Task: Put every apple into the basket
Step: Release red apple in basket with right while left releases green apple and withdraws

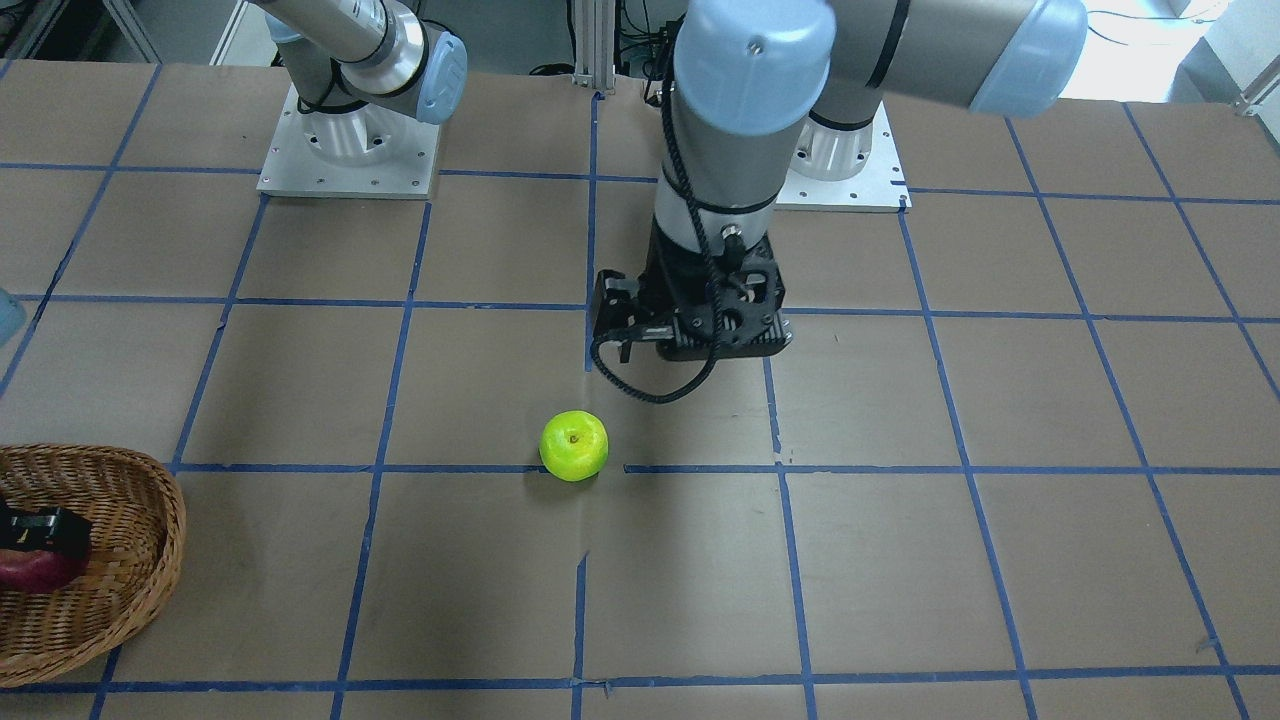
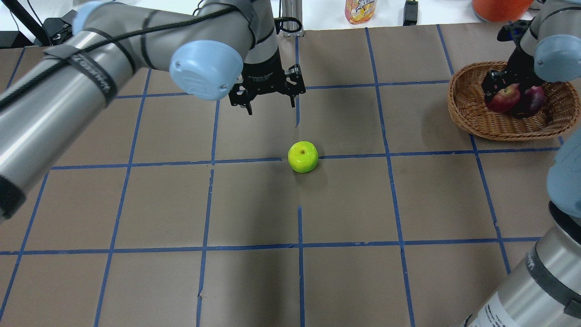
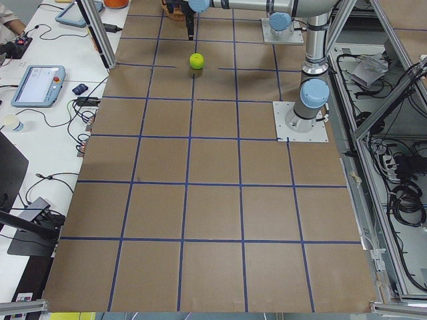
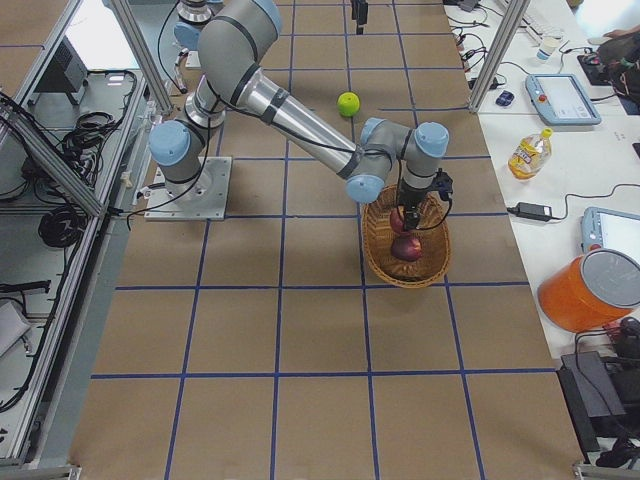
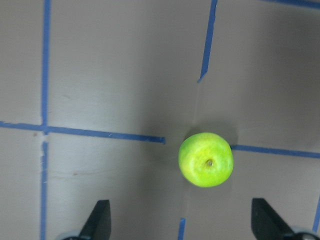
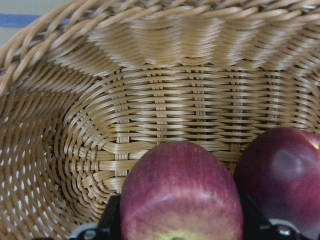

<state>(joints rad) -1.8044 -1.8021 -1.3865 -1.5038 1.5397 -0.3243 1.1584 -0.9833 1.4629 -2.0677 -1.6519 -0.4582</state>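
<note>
Wide brown surface (image 2: 345, 281), blue tape grid (image 2: 204, 249) across it, and both arms are out over it. In the overhead view the basket (image 2: 467, 122) sits out at 2 o'clock from the middle of the surface. Its oval long axis runs along the 9-to-3 line and its open side faces up.

The left claw (image 2: 271, 107) hangs above the surface at 11 o'clock from the green apple (image 2: 302, 156), clear of it. Its two fingers are spread wide with nothing between them. On the left wrist camera both fingertips (image 5: 97, 220) sit at the bottom edge, and the green apple lies ahead of them at about 12 o'clock, untouched.

The right claw (image 6: 180, 220) is down inside the basket. Its fingers are pressed against both flanks of the gripped red apple (image 2: 503, 98), and I cannot tell whether that apple rests on the wicker. The second red apple (image 2: 532, 99) lies at 3 o'clock of it, the two touching or very nearly so. Both are inside the rim.

The green apple sits alone near the middle of the surface, on a blue tape line. It is round with no long side to speak of; its stem dimple faces up and its core axis is close to upright. It is well apart from the basket, which lies off at its 2 o'clock.
</note>
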